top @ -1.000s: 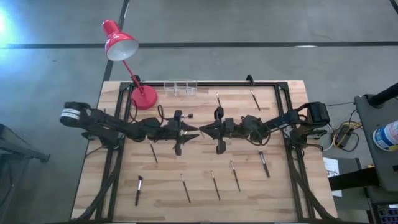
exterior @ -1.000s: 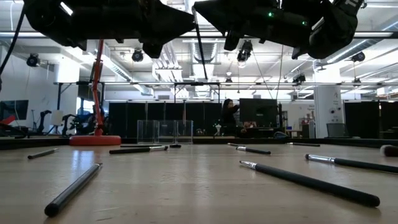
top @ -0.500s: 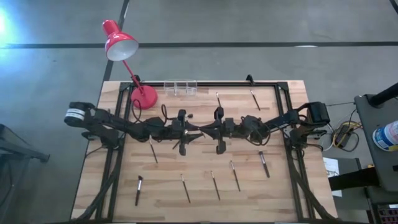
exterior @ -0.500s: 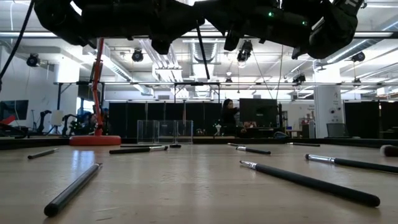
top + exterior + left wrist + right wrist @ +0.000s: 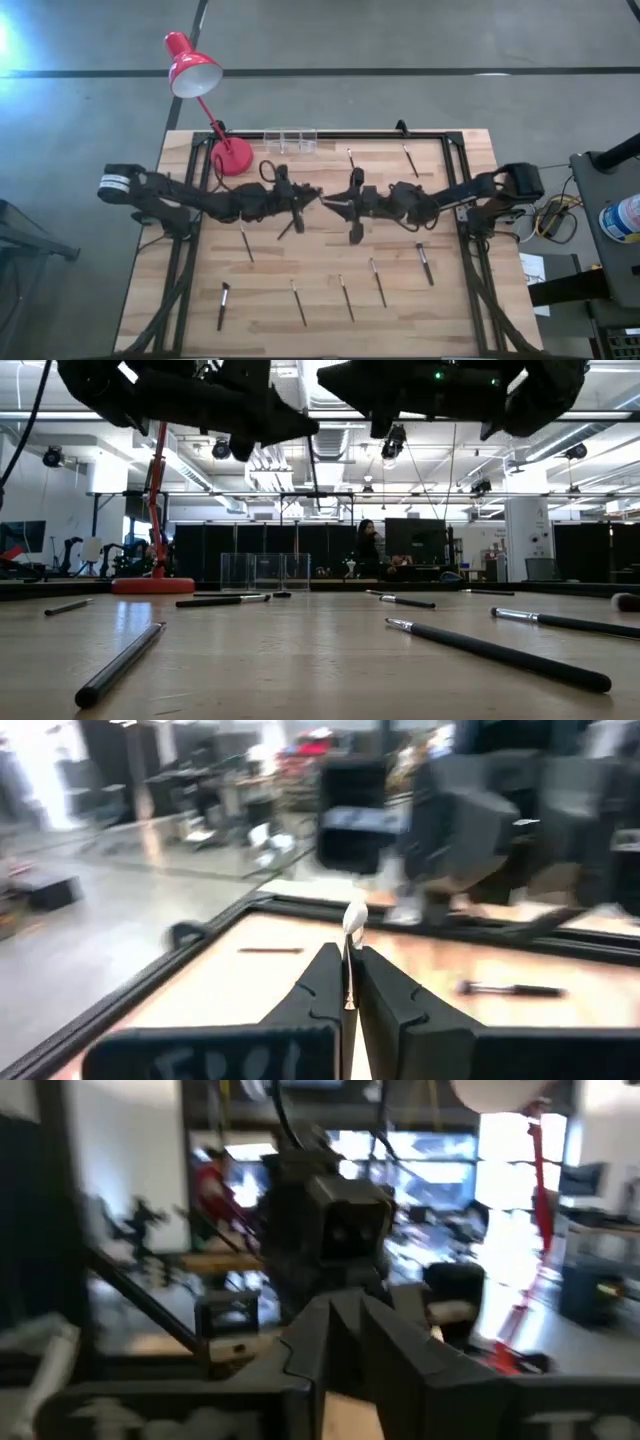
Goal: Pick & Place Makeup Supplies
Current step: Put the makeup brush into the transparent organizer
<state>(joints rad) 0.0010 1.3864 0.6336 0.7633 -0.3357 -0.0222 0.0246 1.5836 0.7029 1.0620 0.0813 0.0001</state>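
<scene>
We see the left hand [image 5: 308, 197] above the middle of the bench [image 5: 450, 300], its fingers [image 5: 322, 988] pinched on a thin brush [image 5: 352, 925] that stands up between them. The right hand [image 5: 326, 203] faces it, tips nearly touching; its fingers are slightly open with nothing visible between them. The other brushes [image 5: 377, 281] lie scattered on the bench, well apart from both hands.

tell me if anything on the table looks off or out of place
Nothing looks damaged or spilled. The makeup brushes lie scattered at mixed angles across the table instead of gathered, and the clear organizer by the red lamp looks empty. The left gripper is shut on a thin brush in mid-air.
</scene>
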